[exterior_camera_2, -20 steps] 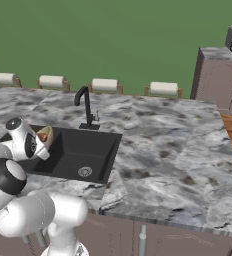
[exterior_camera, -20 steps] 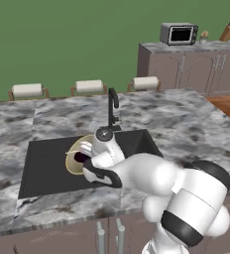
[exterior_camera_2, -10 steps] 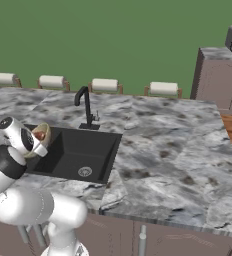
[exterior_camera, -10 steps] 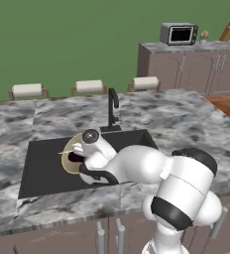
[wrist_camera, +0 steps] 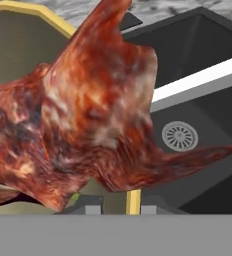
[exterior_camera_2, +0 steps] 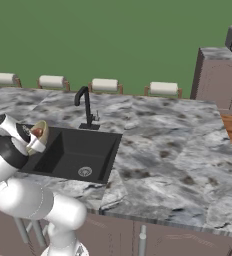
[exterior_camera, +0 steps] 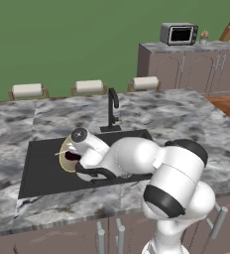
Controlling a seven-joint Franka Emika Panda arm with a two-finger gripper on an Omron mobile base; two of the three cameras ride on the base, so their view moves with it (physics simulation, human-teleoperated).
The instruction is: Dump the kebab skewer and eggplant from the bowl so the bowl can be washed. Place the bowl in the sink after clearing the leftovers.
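One bowl [exterior_camera: 65, 155], one kebab skewer [wrist_camera: 88, 120], one sink [exterior_camera_2: 83, 150].

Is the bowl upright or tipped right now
Tipped. The bowl stands nearly on edge over the sink, with the kebab skewer still against its inside.
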